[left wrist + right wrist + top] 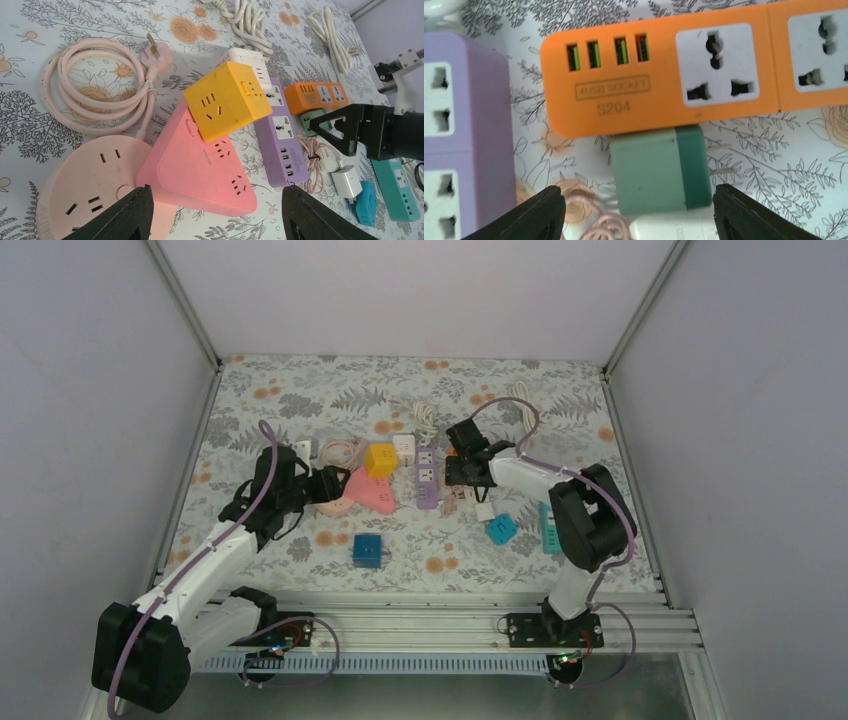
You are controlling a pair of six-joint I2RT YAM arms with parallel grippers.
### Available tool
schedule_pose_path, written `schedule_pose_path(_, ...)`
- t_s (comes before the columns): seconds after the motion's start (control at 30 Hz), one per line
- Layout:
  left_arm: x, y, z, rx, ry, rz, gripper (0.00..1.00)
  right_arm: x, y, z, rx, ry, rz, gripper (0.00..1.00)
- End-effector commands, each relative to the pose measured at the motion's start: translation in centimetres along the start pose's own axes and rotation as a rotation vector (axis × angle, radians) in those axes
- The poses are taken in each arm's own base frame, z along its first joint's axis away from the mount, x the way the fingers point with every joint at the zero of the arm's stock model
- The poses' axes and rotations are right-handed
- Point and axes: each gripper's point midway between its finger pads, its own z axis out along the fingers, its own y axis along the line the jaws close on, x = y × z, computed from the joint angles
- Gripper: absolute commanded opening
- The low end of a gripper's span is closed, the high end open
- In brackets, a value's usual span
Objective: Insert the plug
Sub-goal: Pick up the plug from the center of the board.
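Left gripper (217, 196) spread wide at the pink triangle strip (200, 170), yellow cube socket (227, 100) plugged into it, then purple strip (280, 140), right gripper (638, 195) spread either side of the green plug (659, 167), plug lying flat against the orange strip (624, 100), prongs bare

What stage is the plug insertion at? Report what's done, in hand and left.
Done: yellow cube inserted in the pink triangular strip. The green plug lies loose beside the orange strip, its prongs in no socket. In hand: the right gripper hangs over that plug, jaws open, holding nothing. The left gripper, also open, hangs over the pink triangular strip. Left: grasp, align, push in.
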Motion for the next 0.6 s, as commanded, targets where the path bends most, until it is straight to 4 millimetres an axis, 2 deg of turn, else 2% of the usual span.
schedule_pose_path(0.0, 0.1, 0.2, 0.0, 0.004, -0.006, 0.007, 0.65, -1.9, -1.8, 0.6, 0.117, -0.059, 0.022, 0.73)
schedule_pose_path(0.07, 0.2, 0.2, -0.1, 0.004, -0.007, 0.008, 0.65, -2.3, -2.4, 0.7, 0.145, -0.079, 0.032, 0.70)
schedule_pose_path(0.17, 0.1, 0.1, -0.1, 0.003, -0.007, 0.009, 0.65, -2.3, -2.1, 1.4, 0.134, -0.075, 0.017, 0.68)
schedule_pose_path(0.27, 0.1, 0.2, 0.0, -0.001, -0.004, 0.013, 0.65, -1.8, -1.4, 2.3, 0.106, -0.046, -0.005, 0.57)
schedule_pose_path(0.37, 0.0, 0.2, 0.0, -0.005, -0.004, 0.012, 0.65, -1.3, -1.3, 2.9, 0.096, -0.030, -0.005, 0.56)
schedule_pose_path(0.47, -0.1, 0.2, 0.0, -0.006, -0.006, 0.010, 0.65, -1.2, -1.3, 2.9, 0.093, -0.030, -0.002, 0.55)
schedule_pose_path(0.57, -0.2, 0.1, 0.0, 0.000, -0.005, 0.013, 0.65, -1.5, -1.5, 2.4, 0.093, -0.047, 0.009, 0.48)
